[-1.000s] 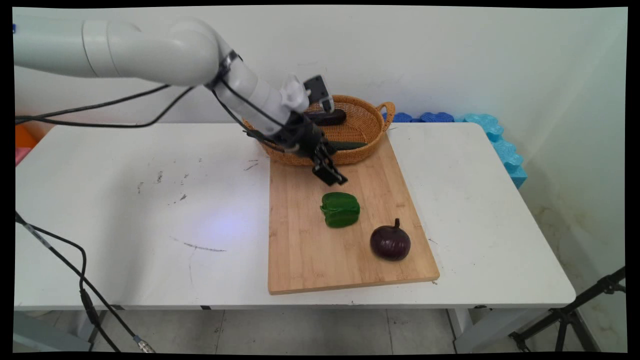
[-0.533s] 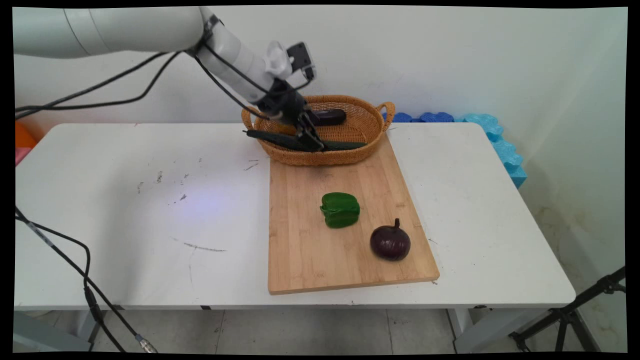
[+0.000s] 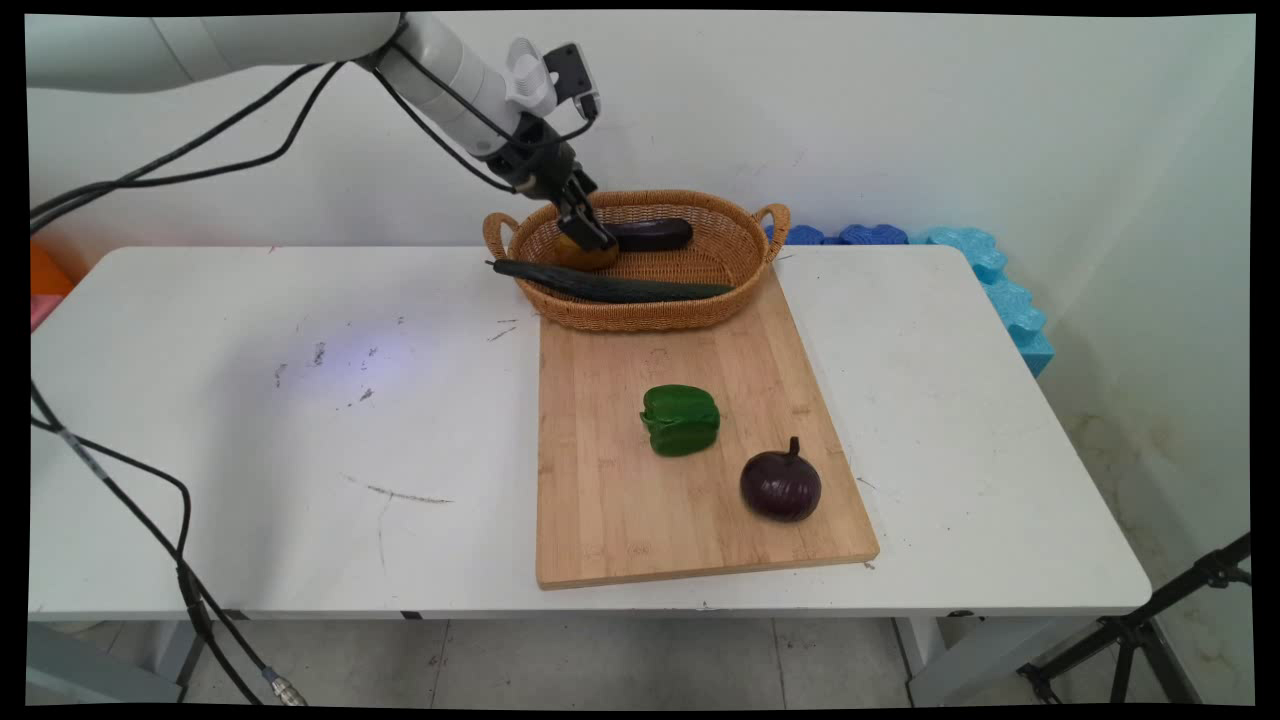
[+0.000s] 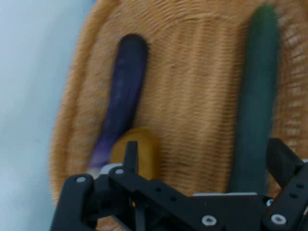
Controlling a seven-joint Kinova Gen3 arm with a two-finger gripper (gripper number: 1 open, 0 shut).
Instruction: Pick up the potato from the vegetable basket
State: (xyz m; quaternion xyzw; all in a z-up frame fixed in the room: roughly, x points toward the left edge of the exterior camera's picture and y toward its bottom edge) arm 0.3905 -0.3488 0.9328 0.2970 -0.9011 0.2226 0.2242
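- Gripper (image 3: 588, 232) of the white arm, black and two-fingered, reaches down from the upper left and hangs over the left end of a woven basket (image 3: 760, 225) at the far side of the white table (image 3: 250, 400).
- Its fingers (image 4: 130, 155) stand wide apart in the hand view, with nothing held between them.
- Nearest the fingertips is a small yellow-brown vegetable (image 3: 585, 258) in the basket; whether the gripper touches it cannot be told.
- In the hand view this yellow-brown piece (image 4: 144, 149) sits just above the left finger, touching the end of a long purple eggplant (image 4: 125, 86).
- The long eggplant (image 3: 652, 235) lies along the basket's far wall.
- A dark green cucumber (image 3: 620, 288) lies along the basket's near side, its left end poking out over the rim.
- A wooden cutting board (image 3: 620, 480) runs from the basket toward the table's near edge.
- On the board sit a green bell pepper (image 3: 680, 420), near the middle, and a round purple eggplant (image 3: 780, 485), nearer the front right corner, the two apart from each other.
- Blue foam blocks (image 3: 1000, 290) line the table's far right edge.
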